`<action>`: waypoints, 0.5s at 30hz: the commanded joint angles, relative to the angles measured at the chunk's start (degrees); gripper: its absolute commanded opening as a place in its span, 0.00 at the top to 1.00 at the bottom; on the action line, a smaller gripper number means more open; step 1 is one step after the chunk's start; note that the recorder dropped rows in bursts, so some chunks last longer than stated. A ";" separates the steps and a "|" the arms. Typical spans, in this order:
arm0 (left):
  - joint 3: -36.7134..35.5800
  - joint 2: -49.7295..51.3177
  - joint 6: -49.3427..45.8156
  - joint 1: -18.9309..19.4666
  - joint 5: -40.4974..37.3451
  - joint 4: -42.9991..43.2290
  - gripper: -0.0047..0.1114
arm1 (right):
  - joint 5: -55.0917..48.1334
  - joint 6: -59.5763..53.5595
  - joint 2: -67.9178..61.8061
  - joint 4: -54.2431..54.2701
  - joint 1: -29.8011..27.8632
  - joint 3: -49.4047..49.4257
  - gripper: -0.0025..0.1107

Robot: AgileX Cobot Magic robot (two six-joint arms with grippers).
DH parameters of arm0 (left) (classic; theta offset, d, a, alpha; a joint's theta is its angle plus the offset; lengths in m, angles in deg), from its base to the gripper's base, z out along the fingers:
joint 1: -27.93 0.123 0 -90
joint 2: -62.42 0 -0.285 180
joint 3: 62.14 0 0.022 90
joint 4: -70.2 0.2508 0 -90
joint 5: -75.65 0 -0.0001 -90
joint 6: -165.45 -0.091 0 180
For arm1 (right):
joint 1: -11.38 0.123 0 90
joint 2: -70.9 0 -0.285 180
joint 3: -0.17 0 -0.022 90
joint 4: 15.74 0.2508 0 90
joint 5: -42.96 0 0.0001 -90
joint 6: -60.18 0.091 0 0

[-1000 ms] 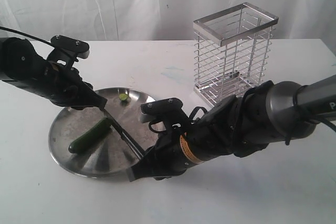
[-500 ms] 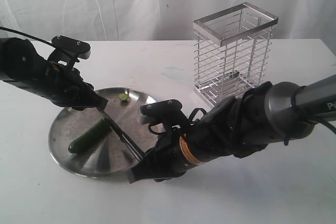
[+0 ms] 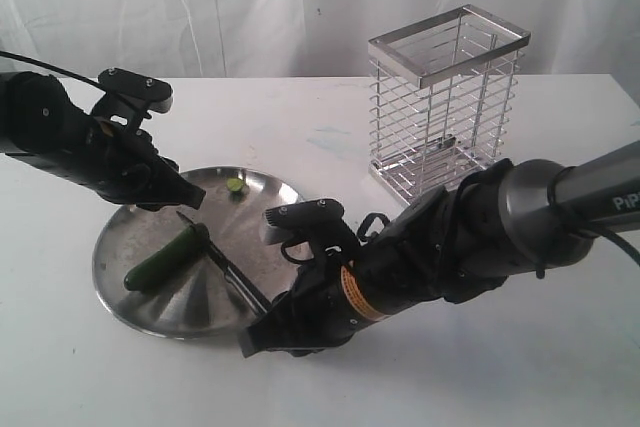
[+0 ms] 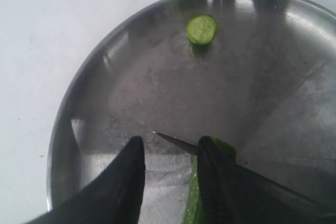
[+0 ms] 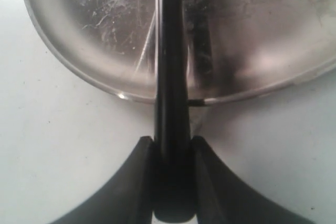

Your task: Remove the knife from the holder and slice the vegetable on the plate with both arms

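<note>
On the plate, the knife has moved onto the vegetable, likely starting a slice; right gripper pinches the knife, left gripper spread.

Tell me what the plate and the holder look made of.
The plate: likely stainless steel, dull brushed grey, scratched, with mirror-like reflections. The holder: thin wire bars with a flat rim, bright silvery metal, probably chromed or polished steel.
</note>
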 commanded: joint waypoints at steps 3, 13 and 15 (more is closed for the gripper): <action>-0.46 -0.03 0.57 -1.77 -0.33 -1.37 0.62 | 2.12 0.74 -0.96 -0.18 0.03 -0.23 0.98; -0.46 3.14 0.57 -2.84 3.17 -1.47 0.62 | 3.71 1.14 -1.63 -0.18 0.03 -1.28 0.98; -0.46 3.49 0.57 -2.84 3.57 -2.16 0.62 | 4.03 1.14 -1.63 -0.18 0.03 -1.79 0.98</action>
